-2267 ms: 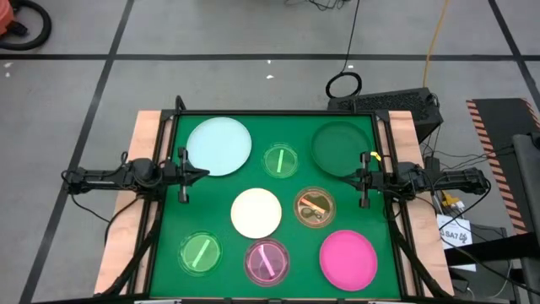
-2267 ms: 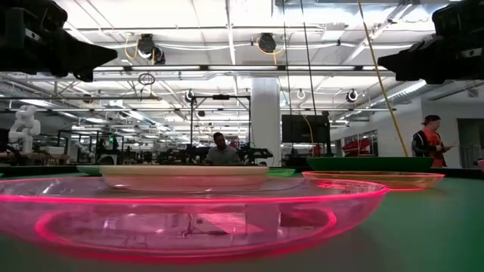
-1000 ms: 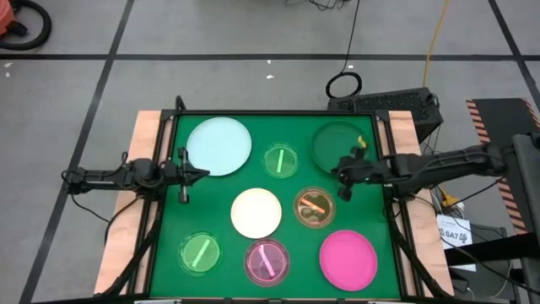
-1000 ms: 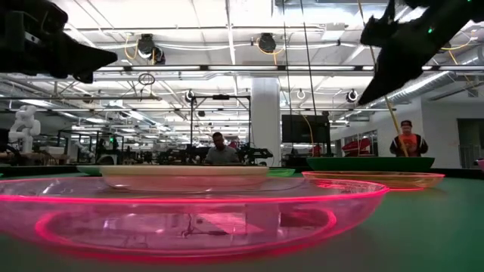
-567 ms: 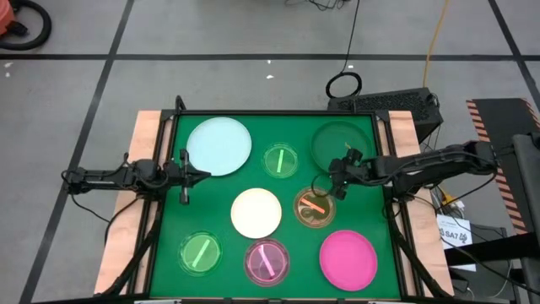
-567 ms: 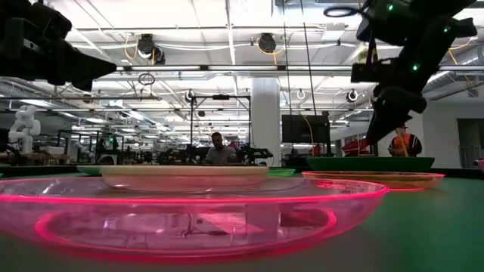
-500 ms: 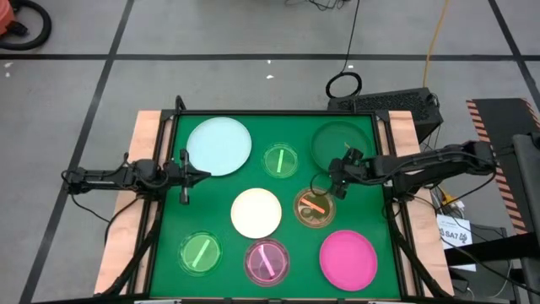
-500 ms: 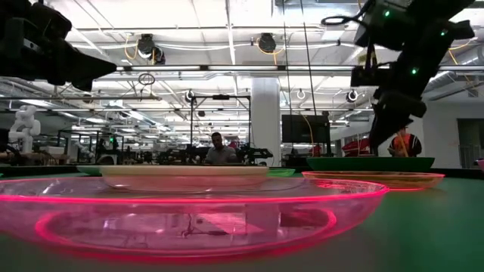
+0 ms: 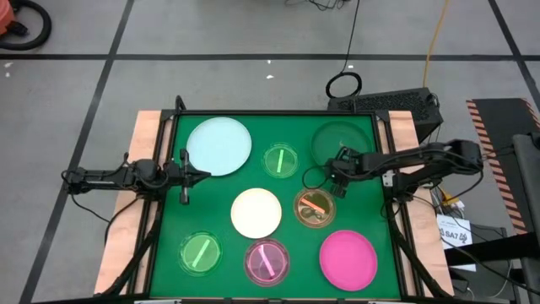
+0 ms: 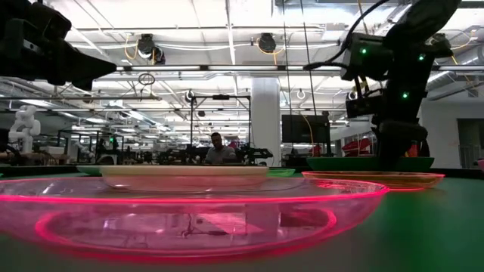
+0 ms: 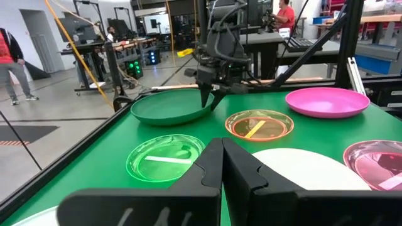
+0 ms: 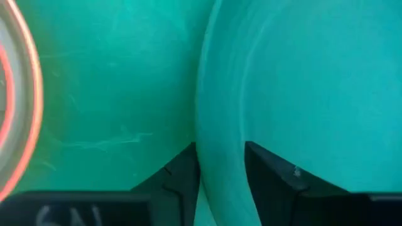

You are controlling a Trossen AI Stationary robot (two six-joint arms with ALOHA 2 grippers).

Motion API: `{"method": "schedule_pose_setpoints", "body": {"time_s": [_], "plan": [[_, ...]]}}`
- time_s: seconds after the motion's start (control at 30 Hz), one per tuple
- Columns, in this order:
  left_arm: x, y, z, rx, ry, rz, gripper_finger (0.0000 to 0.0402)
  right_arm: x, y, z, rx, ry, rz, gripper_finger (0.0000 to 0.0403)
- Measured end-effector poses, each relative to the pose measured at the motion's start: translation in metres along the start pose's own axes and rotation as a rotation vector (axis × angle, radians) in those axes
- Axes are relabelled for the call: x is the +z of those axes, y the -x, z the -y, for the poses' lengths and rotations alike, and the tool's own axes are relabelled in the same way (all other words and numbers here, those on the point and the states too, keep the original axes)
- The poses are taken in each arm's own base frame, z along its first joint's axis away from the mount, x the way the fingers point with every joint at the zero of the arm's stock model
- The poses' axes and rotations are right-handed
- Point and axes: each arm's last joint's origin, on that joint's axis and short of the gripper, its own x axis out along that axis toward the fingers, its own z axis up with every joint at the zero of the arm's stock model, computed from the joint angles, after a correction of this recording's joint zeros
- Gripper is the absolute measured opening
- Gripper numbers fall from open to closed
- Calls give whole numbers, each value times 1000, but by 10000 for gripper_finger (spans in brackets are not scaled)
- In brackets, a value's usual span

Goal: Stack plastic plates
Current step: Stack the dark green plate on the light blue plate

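The dark-green plate [image 9: 337, 139] lies at the table's far right. My right gripper [image 9: 335, 169] points down at the plate's near-left rim and is closing on it; it also shows in the low view [image 10: 397, 151] and the left wrist view [image 11: 207, 94]. My left gripper [image 9: 184, 177] is shut and empty above the table's left side, near the pale-blue plate [image 9: 218, 146]. The white plate [image 9: 256, 213], hot-pink plate [image 9: 348, 259], amber plate [image 9: 314, 208], see-through pink plate [image 9: 266, 261] and two see-through green plates [image 9: 280, 160] [image 9: 200, 252] lie flat and apart on the mat. My right gripper is about to grip the dark-green plate by its rim [image 12: 220, 125] on the near-left side. One finger [image 12: 276, 176] is inside the plate and one [image 12: 173, 179] is outside. The fingers come from above, pointing down, across the rim. The plate looks level in the low view [image 10: 370, 163].
The amber plate lies just near of my right gripper, and the far see-through green plate lies to its left. A black frame [image 9: 270, 112] edges the green mat. People stand in the room beyond the table [image 10: 221, 151].
My right gripper has left the table's right edge, swung left over the mat, tipped its fingers downward, and come down over the dark-green plate's near-left rim. The plates have stayed where they were.
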Motion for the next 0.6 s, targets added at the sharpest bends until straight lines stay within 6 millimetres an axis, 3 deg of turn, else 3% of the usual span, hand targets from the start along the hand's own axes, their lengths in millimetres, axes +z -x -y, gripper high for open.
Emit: {"method": "schedule_pose_setpoints", "body": {"time_s": [0.27, 0.43, 0.6], "plan": [[0, 0, 0, 0, -1, 0, 4, 0, -1, 0, -13, 51, -3, 13], [0, 0, 0, 0, -8, -1, 4, 2, 1, -2, -7, 67, -1, 17], [0, 0, 0, 0, -10, -1, 4, 17, 17, -9, 18, 84, 59, 6]]}}
